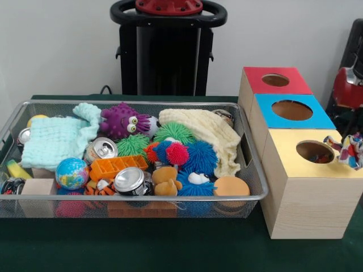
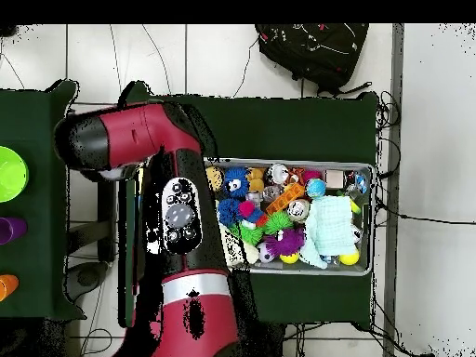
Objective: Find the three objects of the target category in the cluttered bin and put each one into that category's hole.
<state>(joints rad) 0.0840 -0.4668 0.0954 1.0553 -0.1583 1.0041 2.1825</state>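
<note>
A wire mesh bin (image 1: 249,187) sits on the green table (image 1: 170,249), packed with clutter. Beside it stand 3 wooden boxes with round holes: a red-topped box (image 1: 276,80), a blue-topped box (image 1: 292,110) and a yellow-topped box (image 1: 315,152). At the right edge of the front view, a multicoloured patterned cloth (image 1: 350,148) hangs just above and beside the yellow-topped box's hole, under a red part of the arm (image 1: 347,86). The gripper itself is not distinguishable there, so how far it is open, or whether it grips the cloth, cannot be told.

Well apart from that spot, 2 more cloths lie in the bin: a mint green cloth (image 1: 57,139) at the left, and a cream cloth (image 1: 210,136) draped toward the right. Between them are a purple monster toy (image 1: 122,120), green, blue and red spiky balls, a small globe ball (image 1: 72,173), an orange tray (image 1: 116,166) and 2 drink cans (image 1: 130,180).

Overhead, the arm (image 2: 177,214) covers the boxes; the bin (image 2: 370,223) lies beside it.
</note>
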